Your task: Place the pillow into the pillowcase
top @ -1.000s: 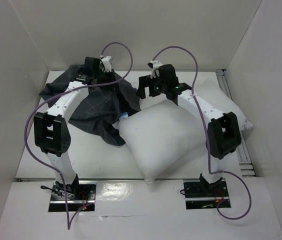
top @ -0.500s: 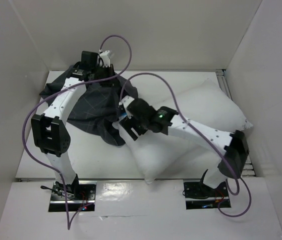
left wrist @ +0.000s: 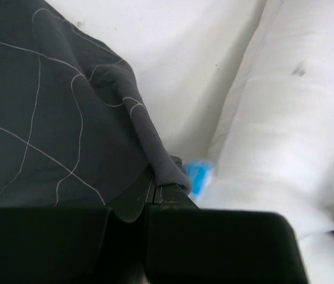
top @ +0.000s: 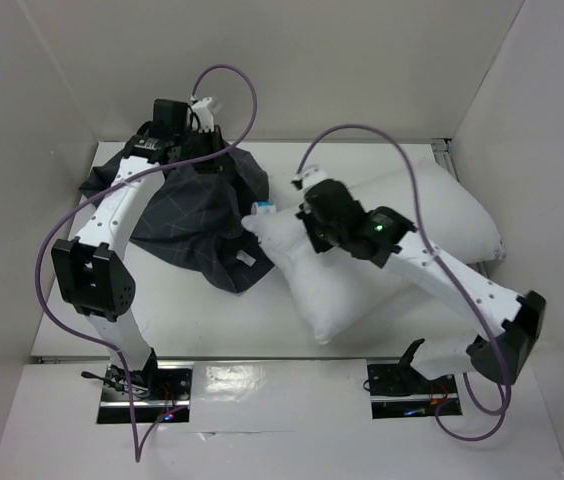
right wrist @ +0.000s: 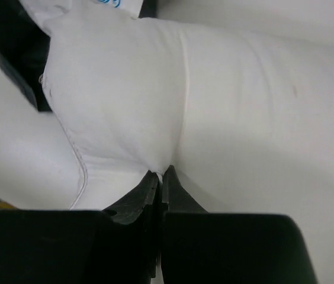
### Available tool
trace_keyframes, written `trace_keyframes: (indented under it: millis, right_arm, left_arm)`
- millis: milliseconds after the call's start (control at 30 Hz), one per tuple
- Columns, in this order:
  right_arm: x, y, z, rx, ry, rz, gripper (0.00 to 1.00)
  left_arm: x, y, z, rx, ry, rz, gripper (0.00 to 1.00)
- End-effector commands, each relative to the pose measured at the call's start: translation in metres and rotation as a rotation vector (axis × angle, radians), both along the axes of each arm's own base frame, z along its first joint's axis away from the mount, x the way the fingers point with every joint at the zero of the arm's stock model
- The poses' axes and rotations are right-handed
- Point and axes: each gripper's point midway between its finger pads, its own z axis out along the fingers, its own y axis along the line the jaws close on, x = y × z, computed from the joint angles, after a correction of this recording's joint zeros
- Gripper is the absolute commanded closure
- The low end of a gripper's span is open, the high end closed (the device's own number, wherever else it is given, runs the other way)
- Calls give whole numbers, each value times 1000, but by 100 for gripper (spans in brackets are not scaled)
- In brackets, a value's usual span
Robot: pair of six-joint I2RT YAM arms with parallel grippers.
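L to R: the left gripper (left wrist: 155, 188), at the far-left of the flat white table (top: 202, 325), has its jaws pressed together on a folded edge of the dark charcoal-grey fabric pillowcase (top: 187, 215) with thin light grid lines. The cloth drapes from that grip down onto the tabletop in a loose heap. Just beside its right edge sits a small blue tag (top: 262, 208) at the corner of the large plump white fabric pillow (top: 347, 290), which lies diagonally across centre & right of the table – wholly outside the case. The right gripper (right wrist: 162, 176), approx. mid-table, is closed tight on a pinch of pillow fabric near that tagged corner – next to a seam.
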Motion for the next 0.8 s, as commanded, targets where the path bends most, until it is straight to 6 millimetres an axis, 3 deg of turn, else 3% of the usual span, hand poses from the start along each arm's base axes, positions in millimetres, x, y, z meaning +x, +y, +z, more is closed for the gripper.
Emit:
trace_keyframes:
  millis: [0,33,167,267,367,533,567,600,667,767]
  right_arm:
    - [12,-43,36,16,-44,-93,100]
    - [12,-49,55,47,-77,-95,100]
    - [19,-66,97,151,-156,-116,100]
    - [24,-67,112,211,-166,-95,100]
    - [18,-58,112,242,-140,-34,100]
    - [-5,-34,78,260,18,108,100]
    - [-14,-23,58,235,86,147,100]
    - [-20,-17,49,228,115,172,100]
    - [-36,1,29,212,188,208,100]
    - [-40,19,20,198,174,217,100]
  left_arm:
    - [-9,0,38,-32,-82,-18,100]
    - [-8,0,34,-30,-73,-17,100]
    - [-8,-4,31,-42,-60,-36,100]
    - [-5,-4,28,-42,-60,-36,100]
    - [-3,-5,28,-42,-60,-36,100]
    - [1,-3,31,-50,-68,-37,100]
    - [5,-1,34,-57,-73,-36,100]
    - [8,1,28,-62,-57,-38,100]
    - [10,0,37,-88,-71,-60,100]
    - [10,-2,25,-91,-41,-81,100]
